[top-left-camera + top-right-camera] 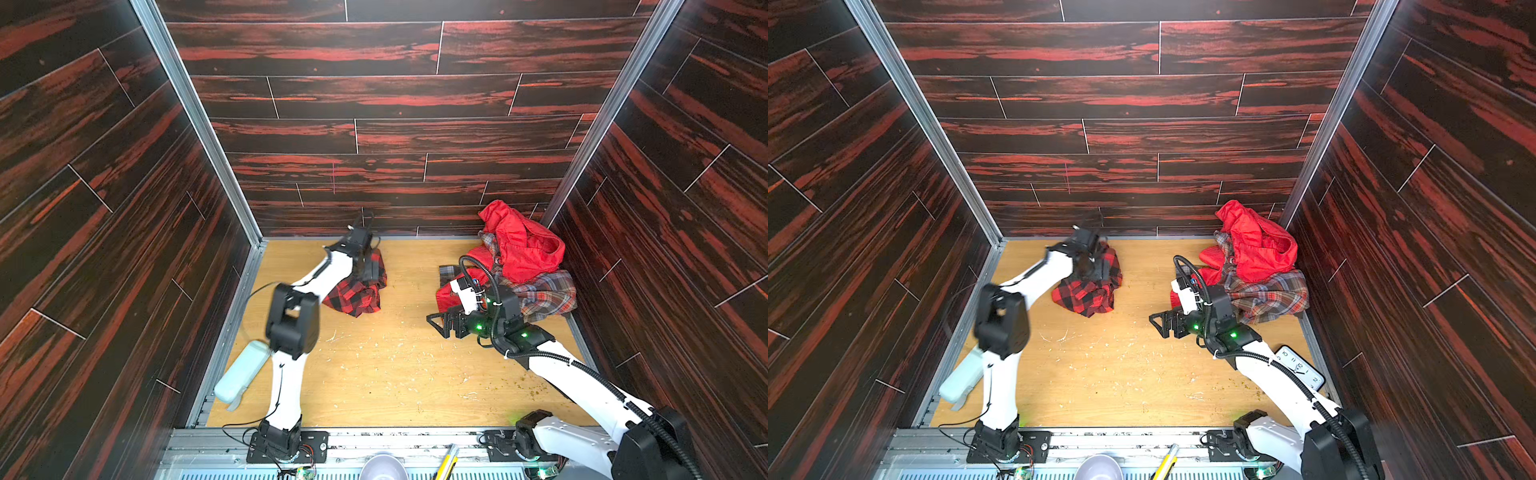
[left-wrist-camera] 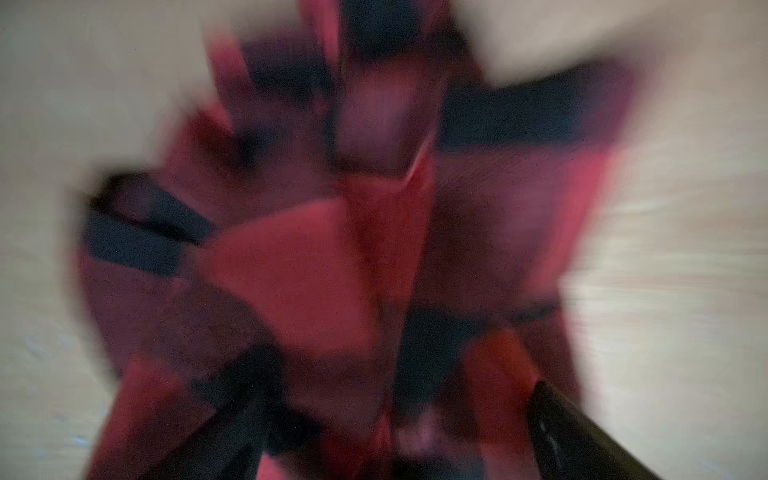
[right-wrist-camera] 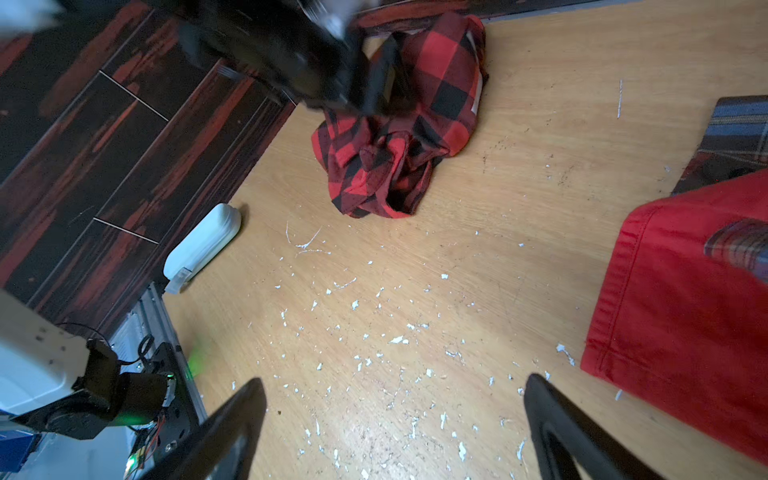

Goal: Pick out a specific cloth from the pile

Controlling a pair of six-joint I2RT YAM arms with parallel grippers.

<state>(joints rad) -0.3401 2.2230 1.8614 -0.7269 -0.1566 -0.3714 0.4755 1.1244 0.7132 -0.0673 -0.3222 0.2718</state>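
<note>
Right wrist view: right gripper (image 3: 395, 424) hangs low over bare table (image 3: 415, 299), fingers spread wide and empty, with the cloth (image 3: 399, 137) heaped alone beyond it. In both top views the cloth sits at 11 o'clock from table centre, with left gripper (image 1: 369, 266) over it; its fingers look wide apart and clamp nothing, though its close view is smeared. I'd lift left straight up so no fold snags, well apart from the pile (image 1: 523, 266) at 2 o'clock.

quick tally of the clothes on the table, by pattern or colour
Red-and-black check cloth: 1
Grey-blue-red plaid shirt: 1
Plain red garment: 1
Total: 3
</note>
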